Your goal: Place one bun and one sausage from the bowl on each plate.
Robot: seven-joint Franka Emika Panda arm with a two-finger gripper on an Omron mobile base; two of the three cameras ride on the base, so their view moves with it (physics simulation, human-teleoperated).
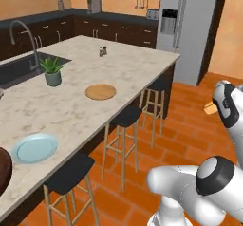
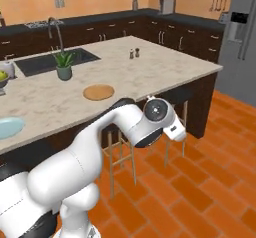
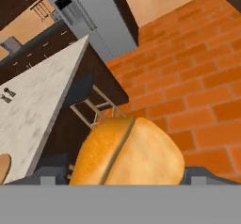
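Got my claw (image 3: 126,183) clamped around a bun (image 3: 128,152), carrying it high over the floor toward the plate (image 1: 34,147) on the counter (image 1: 71,106).

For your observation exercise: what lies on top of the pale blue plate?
Nothing lies on the plate; its visible face is bare in both base views. The bun sits in the claw, over the floor.

The bun (image 3: 129,152) is golden-orange with a darker seam. The plate (image 1: 34,148) is pale blue; the bowl (image 1: 4,169) dark brown. The counter (image 1: 80,101) is pale marble — grey-veined. The floor (image 3: 197,77) is orange brick — lighter joints.
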